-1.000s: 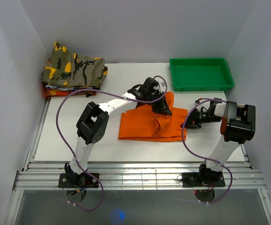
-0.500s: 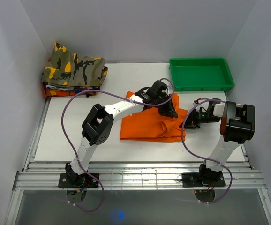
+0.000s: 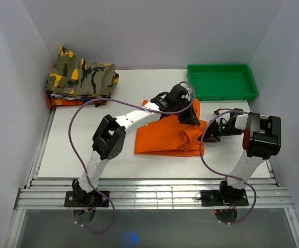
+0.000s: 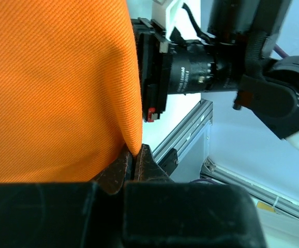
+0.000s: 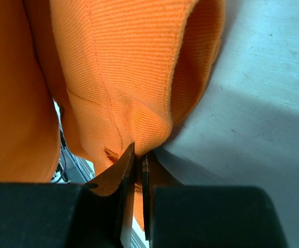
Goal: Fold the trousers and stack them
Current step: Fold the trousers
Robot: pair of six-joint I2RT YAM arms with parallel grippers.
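Nearest the arm bases, a bare strip of the white table point(image 3: 87, 157) runs along the front edge. More open board lies to the left of the cloth. The orange trousers point(image 3: 162, 138) lie folded mid-table, a little right of centre, with the near edge fairly straight and the right end bunched. The right gripper point(image 3: 207, 134) meets that right end, its fingers point(image 5: 124, 168) pinched almost together on a rolled hem. Just behind it, the left gripper point(image 3: 193, 119) is clamped tight on a lifted fold at the cloth's far right corner, so the two claws crowd each other. Beyond them sits a green tray point(image 3: 222, 67), near but not touching the cloth. A folded camouflage garment point(image 3: 82, 75) tops a pile in the far left corner, well apart.
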